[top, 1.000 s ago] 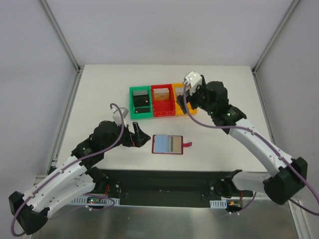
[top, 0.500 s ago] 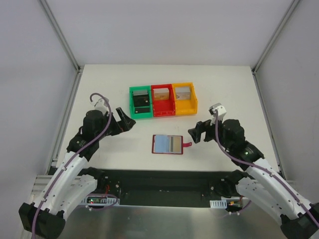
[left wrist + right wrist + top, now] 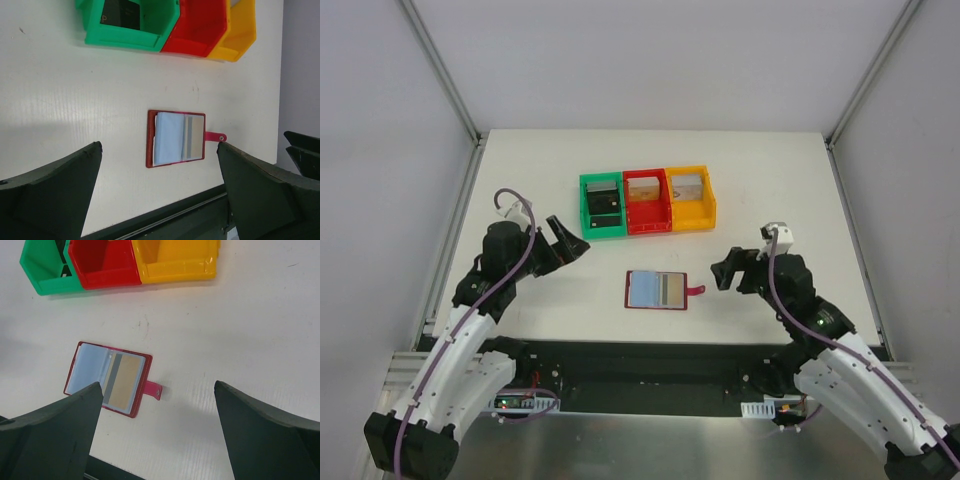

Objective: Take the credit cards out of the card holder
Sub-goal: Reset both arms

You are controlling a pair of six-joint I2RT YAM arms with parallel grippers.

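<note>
0 in hand: hovering left gripper (image 3: 570,240) and right gripper (image 3: 718,272) wide open either side of card holder (image 3: 628,291) lying unfolded on table (image 3: 520,180); judging credit cards (image 3: 107,375) light, stiff, slick; aiming for exposed edges.

No text, brand, number or sign can be read in any view. The pale blue-grey and tan-olive credit cards (image 3: 179,137) in the open dark red leather-like card holder (image 3: 150,140) show only plain faces and a grey stripe. A small pale mark on the dark item (image 3: 120,12) inside the green plastic bin (image 3: 125,37) is too small to make out.
</note>
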